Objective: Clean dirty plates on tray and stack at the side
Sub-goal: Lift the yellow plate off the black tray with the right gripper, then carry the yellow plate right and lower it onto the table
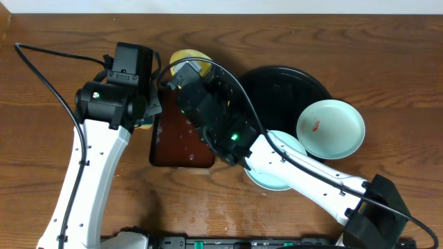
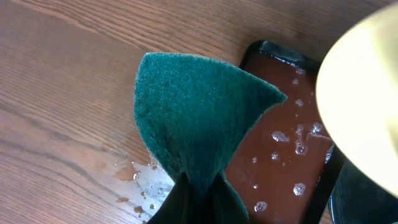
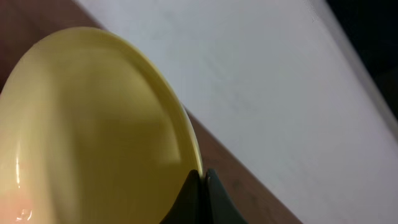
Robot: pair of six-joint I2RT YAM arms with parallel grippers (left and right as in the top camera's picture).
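Observation:
My right gripper (image 3: 203,175) is shut on the rim of the pale yellow plate (image 3: 93,124), holding it tilted above the far end of the brown tray; from overhead the yellow plate (image 1: 191,58) shows just past that gripper (image 1: 174,74). My left gripper (image 2: 199,182) is shut on a green scouring pad (image 2: 196,112), right beside the yellow plate (image 2: 364,106). A mint plate (image 1: 331,127) with a red smear lies on the right rim of the round black tray (image 1: 277,86). Another mint plate (image 1: 275,176) lies half under my right arm, at the tray's near edge.
A rectangular dark-brown tray (image 1: 181,142) holding water and bubbles lies between the arms, seen as the wet brown tray (image 2: 283,155) under the pad. Spilled drops wet the table (image 2: 146,180) beside it. A white wall (image 3: 280,74) borders the table's far edge.

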